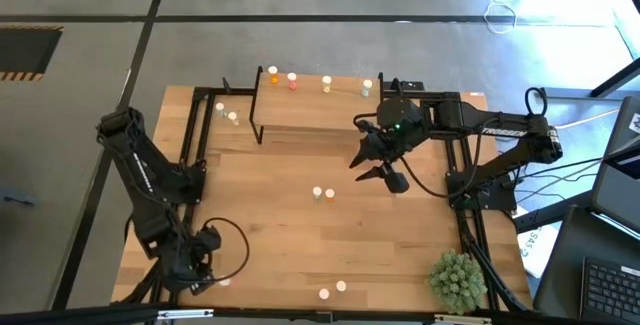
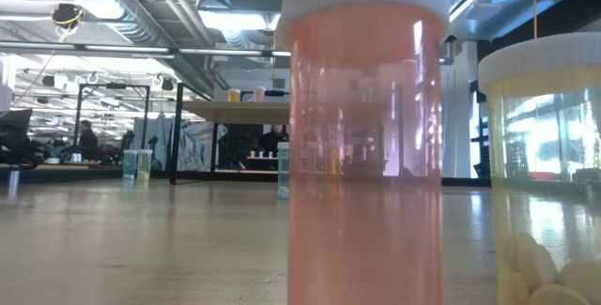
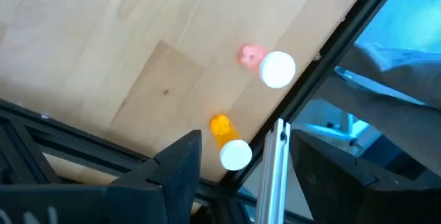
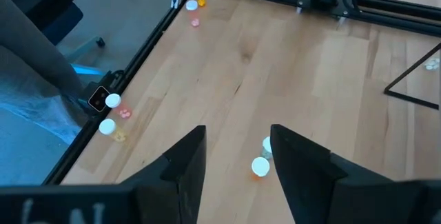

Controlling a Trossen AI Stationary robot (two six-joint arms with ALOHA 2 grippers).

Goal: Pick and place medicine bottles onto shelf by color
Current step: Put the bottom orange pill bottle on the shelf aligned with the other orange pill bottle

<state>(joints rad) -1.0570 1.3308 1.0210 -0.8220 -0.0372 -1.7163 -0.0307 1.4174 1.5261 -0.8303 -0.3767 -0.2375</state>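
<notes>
Near edge: two medicine bottles point(image 1: 332, 290) are standing at centre; the left gripper point(image 1: 205, 265) is moving above the near-left corner, fingers apart, empty. Mid-table: two bottles point(image 1: 323, 194) are standing; the right gripper point(image 1: 380, 165) is hovering just right of them, fingers apart, empty. Far: the shelf point(image 1: 310, 105) is carrying four bottles point(image 1: 282, 78).

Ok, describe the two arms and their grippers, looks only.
Both arms are dark, jointed and matte. The right arm carries pale lettering, a green light near its wrist and looping black cables. The left arm also trails a black cable. Each gripper has two dark, blocky fingers.
</notes>
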